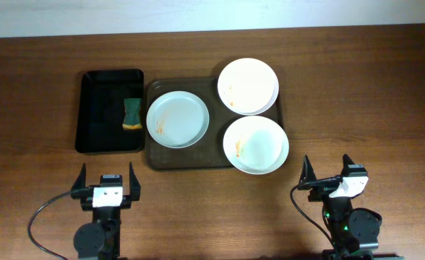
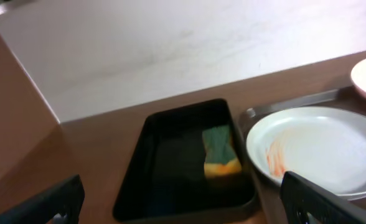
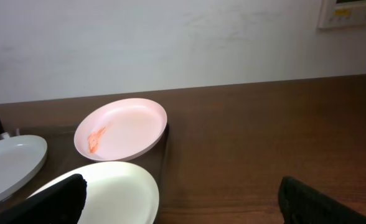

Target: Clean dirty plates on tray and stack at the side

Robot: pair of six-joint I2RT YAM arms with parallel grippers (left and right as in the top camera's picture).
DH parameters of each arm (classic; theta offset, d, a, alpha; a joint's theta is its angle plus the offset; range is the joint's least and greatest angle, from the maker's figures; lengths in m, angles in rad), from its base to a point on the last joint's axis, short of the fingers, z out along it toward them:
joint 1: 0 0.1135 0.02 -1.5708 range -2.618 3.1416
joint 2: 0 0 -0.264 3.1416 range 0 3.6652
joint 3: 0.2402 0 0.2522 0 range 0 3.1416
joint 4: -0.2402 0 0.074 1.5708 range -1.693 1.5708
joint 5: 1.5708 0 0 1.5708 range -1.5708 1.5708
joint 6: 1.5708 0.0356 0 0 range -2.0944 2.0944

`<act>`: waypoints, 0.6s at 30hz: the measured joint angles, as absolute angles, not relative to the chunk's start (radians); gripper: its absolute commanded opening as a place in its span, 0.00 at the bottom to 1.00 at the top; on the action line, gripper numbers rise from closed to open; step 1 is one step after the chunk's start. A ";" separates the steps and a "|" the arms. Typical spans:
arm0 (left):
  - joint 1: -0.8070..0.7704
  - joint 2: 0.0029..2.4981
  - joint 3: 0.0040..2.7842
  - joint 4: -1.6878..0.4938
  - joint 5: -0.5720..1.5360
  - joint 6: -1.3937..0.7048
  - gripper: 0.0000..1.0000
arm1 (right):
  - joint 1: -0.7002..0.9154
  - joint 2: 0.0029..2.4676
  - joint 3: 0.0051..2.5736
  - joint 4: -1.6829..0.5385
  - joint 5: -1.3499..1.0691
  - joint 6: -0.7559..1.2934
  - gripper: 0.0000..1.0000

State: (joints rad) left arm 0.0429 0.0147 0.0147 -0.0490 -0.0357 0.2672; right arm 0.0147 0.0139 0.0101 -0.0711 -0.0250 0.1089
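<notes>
On the far left of the wooden table (image 1: 32,87) there's a black bin (image 1: 100,115), with a green-and-yellow sponge (image 1: 131,114) lying inside against its right wall. In front of the bin, on the robot's side, the left gripper (image 1: 107,175) sits over bare wood with its fingers spread wide. There's nothing between them and it isn't touching anything.

Just beside the bin on the right is the dark brown tray (image 1: 170,157), and all three plates are on it, right side up and none stacked. The left plate (image 1: 178,119) fills the tray's left half and has an orange smear on its left part. It's a little apart from the other two. The far-right plate (image 1: 248,86) sits at the tray's far right corner and pokes out over the rim there, with a smear low on its left side. The near-right plate (image 1: 255,144) hangs over the tray's near right corner, smeared along its left side as well. Those two are pretty much edge to edge, and I honestly can't tell if they touch.

Over on the right, the right gripper (image 1: 327,170) is over bare table, near the near-right plate but clear of it, jaws wide apart and holding nothing. Its own camera has the plates ahead and off to its left.
</notes>
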 measured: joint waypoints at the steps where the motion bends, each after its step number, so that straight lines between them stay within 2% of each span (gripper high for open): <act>1: 0.043 0.015 0.015 -0.049 -0.025 0.267 0.99 | 0.015 0.014 0.010 -0.071 -0.025 0.109 0.98; 18: 0.043 0.015 0.015 0.068 0.090 0.257 0.99 | 0.015 0.014 0.025 -0.059 -0.072 0.109 0.98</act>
State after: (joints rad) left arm 0.0429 0.0147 0.0147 0.0685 0.0902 0.2565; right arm 0.0147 0.0139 0.0246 -0.0589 -0.0715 0.1085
